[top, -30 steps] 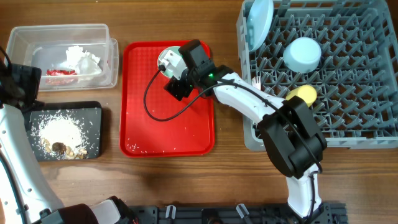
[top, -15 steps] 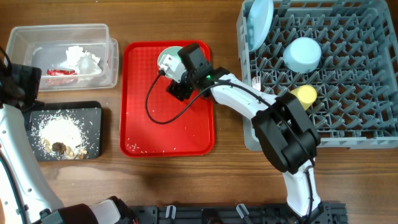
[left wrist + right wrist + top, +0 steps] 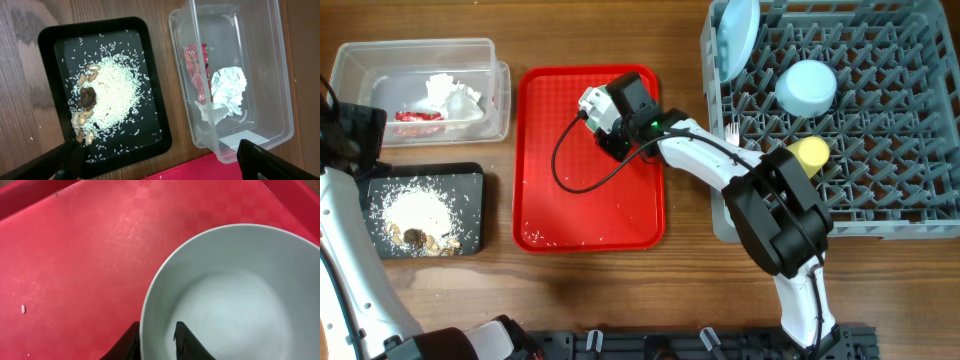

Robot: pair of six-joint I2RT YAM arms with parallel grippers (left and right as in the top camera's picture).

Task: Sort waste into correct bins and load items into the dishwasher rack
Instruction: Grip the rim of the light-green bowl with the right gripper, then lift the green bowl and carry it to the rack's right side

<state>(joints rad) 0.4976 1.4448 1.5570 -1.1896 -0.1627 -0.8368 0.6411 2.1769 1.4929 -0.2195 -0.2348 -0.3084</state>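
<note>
My right gripper (image 3: 156, 328) is shut on the rim of the pale green small bowl (image 3: 235, 295), one finger inside and one outside. It sits over the far part of the red tray (image 3: 590, 200), where my right gripper (image 3: 610, 118) covers most of the bowl from above. My left gripper (image 3: 160, 167) hangs open and holds nothing, above the gap between the black tray (image 3: 55, 45) and the clear tub (image 3: 270, 75). Rice and brown scraps (image 3: 90, 97) lie in the black tray. A white napkin (image 3: 227, 90) and red wrapper (image 3: 197, 67) lie in the tub.
The grey dishwasher rack (image 3: 880, 190) fills the right side. It holds an upright pale blue plate (image 3: 735, 40), a pale blue bowl (image 3: 807, 85) and a yellow cup (image 3: 805, 152). A few crumbs (image 3: 535, 238) dot the red tray's near edge.
My right gripper has closed onto the small bowl's rim and moved slightly lower, now covering the bowl from above. The left arm has not moved.
</note>
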